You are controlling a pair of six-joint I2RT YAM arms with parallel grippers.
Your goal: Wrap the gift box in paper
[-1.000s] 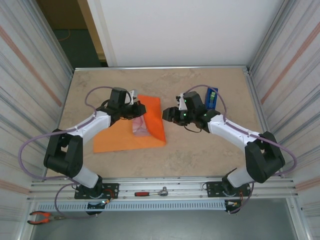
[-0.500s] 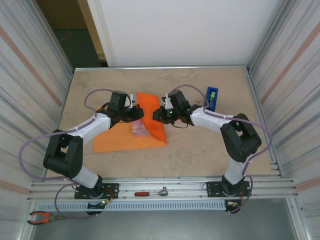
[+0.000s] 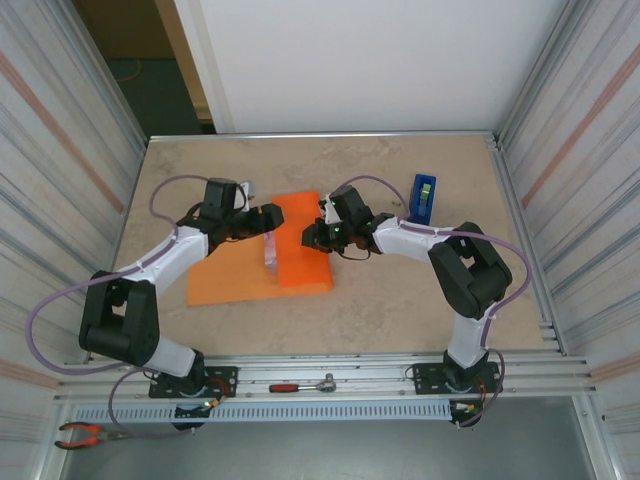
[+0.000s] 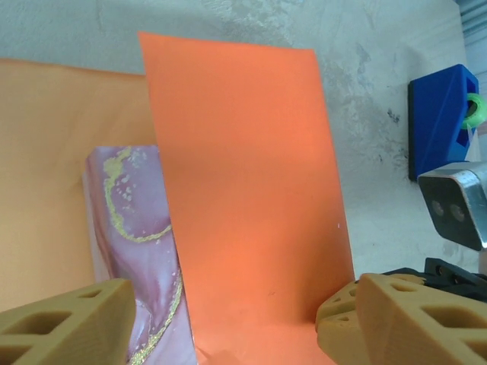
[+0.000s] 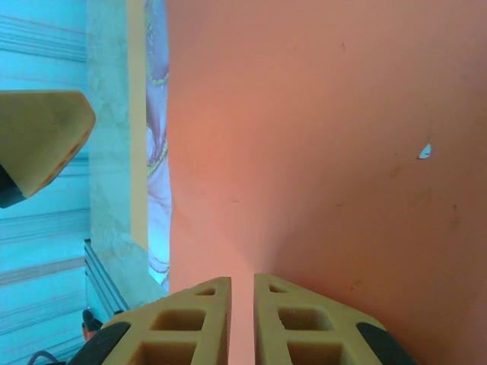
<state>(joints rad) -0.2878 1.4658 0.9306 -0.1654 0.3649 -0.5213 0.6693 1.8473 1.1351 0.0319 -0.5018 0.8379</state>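
Note:
The paper [image 3: 235, 280] is a bright orange sheet lying on the table, with one flap [image 4: 243, 167] standing up beside the gift box. The gift box [image 4: 133, 228] is pink marbled with gold veins, and just a strip of it [image 3: 270, 252] shows left of the flap. My left gripper [image 3: 268, 220] hovers open above the box's far left side, jaws wide and empty [image 4: 228, 327]. My right gripper [image 3: 310, 237] is at the flap's right edge. Its jaws [image 5: 242, 285] are nearly together, not pinched on the paper [image 5: 327, 152].
A blue tape dispenser [image 3: 423, 198] stands at the back right, just beyond the right arm. A ratchet wrench [image 3: 305, 385] lies on the front rail and red-handled pliers [image 3: 80, 433] lie at the near left. Metal walls close in both sides.
My left gripper opened, let go of the raised flap and drew back left. The flap now stands up beside the box. My right gripper moved left onto the flap's edge and closed.

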